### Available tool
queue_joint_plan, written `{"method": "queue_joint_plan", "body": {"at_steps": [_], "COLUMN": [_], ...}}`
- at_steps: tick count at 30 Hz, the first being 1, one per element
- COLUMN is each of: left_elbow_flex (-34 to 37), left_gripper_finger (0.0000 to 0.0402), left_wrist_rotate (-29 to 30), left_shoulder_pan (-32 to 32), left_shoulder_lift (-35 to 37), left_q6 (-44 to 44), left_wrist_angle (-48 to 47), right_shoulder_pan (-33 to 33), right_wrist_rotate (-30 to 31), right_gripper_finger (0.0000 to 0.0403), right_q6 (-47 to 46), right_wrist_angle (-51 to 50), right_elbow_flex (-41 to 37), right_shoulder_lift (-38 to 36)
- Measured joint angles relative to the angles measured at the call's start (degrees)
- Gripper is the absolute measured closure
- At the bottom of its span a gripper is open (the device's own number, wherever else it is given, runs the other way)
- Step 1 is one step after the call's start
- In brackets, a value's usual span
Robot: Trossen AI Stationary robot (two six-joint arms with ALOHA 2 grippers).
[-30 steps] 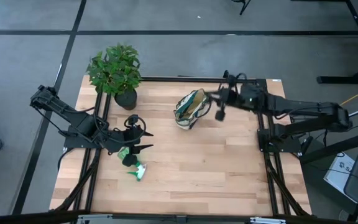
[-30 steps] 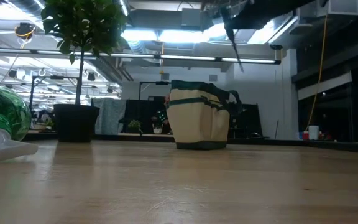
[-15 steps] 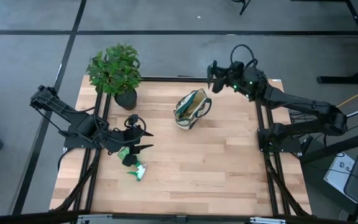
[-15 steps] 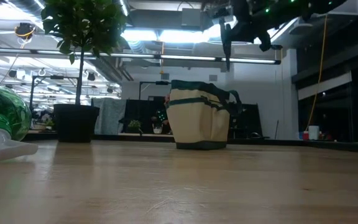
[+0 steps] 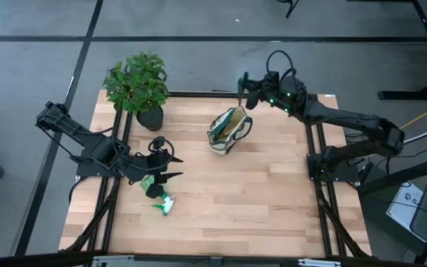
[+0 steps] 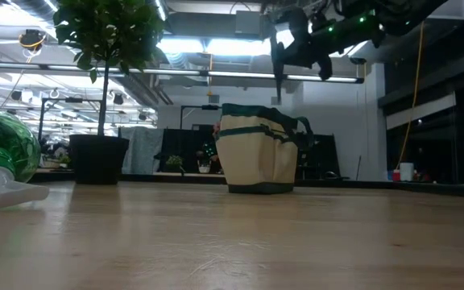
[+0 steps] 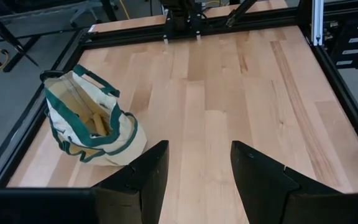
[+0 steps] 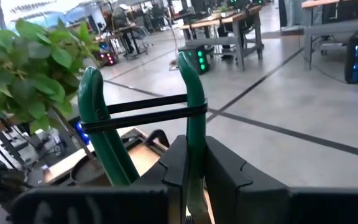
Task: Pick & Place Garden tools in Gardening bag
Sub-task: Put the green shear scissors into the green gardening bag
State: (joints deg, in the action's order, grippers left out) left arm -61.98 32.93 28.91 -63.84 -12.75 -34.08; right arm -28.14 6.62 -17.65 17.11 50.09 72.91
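Observation:
The gardening bag [image 5: 228,128] stands on its base at the table's far middle, mouth open, with a wooden handle inside [image 7: 98,121]; it also shows in the low view [image 6: 256,157]. My right gripper [image 5: 245,83] is high above the table, just beyond the bag, shut on green-handled shears [image 8: 104,130]. My left gripper [image 5: 170,167] is open at the table's left, beside a green spray bottle that lies on the table. The green bottle shows near the low camera. My right gripper pinches one of the shears' two green handles [image 8: 190,134] between its two fingers [image 8: 225,177]. The other handle [image 8: 101,137] stands free beside it, tied to the first by a black band [image 8: 148,109]. The shears are lifted clear; a slim dark part [image 6: 278,76] hangs below the gripper.
A potted leafy plant [image 5: 138,87] in a black pot stands at the far left corner. The table's bare wood [image 5: 243,200] stretches over the middle and near side. Dark frame rails [image 5: 316,185] run along the left and right edges.
My right gripper has gone toward the table's far edge and then toward its left, carrying the shears, and has turned about. In the low view the shears have shifted a little left and down, still above the bag.

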Motion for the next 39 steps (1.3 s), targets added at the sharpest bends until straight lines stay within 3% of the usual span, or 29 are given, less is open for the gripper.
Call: {"method": "queue_joint_plan", "body": {"at_steps": [24, 34, 39], "left_elbow_flex": [0.00, 0.00, 0.00], "left_gripper_finger": [0.0233, 0.0233, 0.0233], "left_wrist_rotate": [0.00, 0.00, 0.00], "left_shoulder_pan": [0.00, 0.00, -0.02], "left_shoulder_lift": [0.01, 0.01, 0.01], "left_q6": [0.00, 0.00, 0.00], "left_wrist_angle": [0.00, 0.00, 0.00], "right_shoulder_pan": [0.04, 0.24, 1.23], "right_wrist_rotate": [-4.31, -4.64, -8.27], "right_gripper_finger": [0.0361, 0.0361, 0.0361], "right_q6": [0.58, 6.92, 7.90], "right_wrist_angle": [-0.16, -1.71, -1.76], "right_elbow_flex": [0.00, 0.00, 0.00], "right_shoulder_lift": [4.34, 4.34, 4.34]}}
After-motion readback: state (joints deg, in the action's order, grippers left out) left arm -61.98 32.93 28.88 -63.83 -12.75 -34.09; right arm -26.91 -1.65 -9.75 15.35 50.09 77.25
